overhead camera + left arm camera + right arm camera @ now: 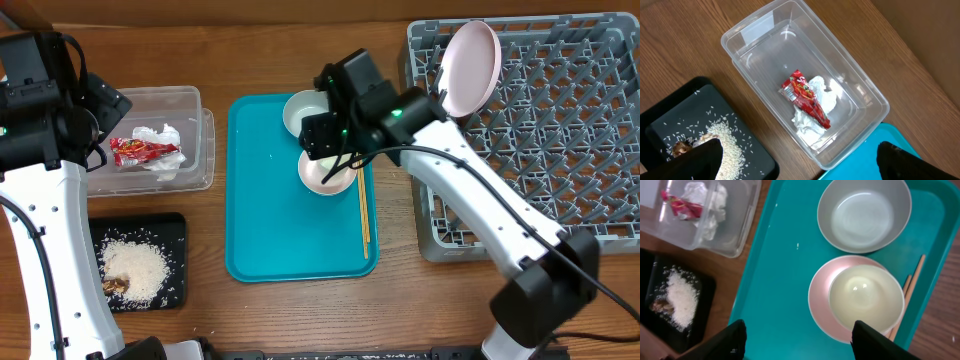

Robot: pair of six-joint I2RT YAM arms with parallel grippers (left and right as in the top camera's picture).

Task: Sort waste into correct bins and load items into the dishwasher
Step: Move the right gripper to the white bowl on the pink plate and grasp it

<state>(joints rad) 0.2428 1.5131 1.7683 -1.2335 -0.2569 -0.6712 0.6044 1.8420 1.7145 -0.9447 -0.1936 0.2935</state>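
I take the teal tray [260,200] in the middle of the bench [300,310] as my reference. On its far part stands the pale bowl [865,215], upright and empty. Just nearer than it lies the small saucer [820,295] with the small white cup [865,297] standing on it. The chopsticks [364,215] lie along the right edge of the tray, touching the saucer side. The right jaws hang above the tray over the saucer; their two fingers [735,340] are spread wide and pinch nothing. To the right of the tray is the grey dish rack [560,130], and the round plate [470,65] stands tilted in the rack corner nearest the tray. To the left of the tray is the clear tub [195,100], holding the red wrapper [805,97] on the white tissue [825,95]. Nearer, also left of the tray, the black tray [175,225] carries rice [135,265] and brown bits [115,285]. The left jaws hang over the tub, spread wide, with nothing between them.
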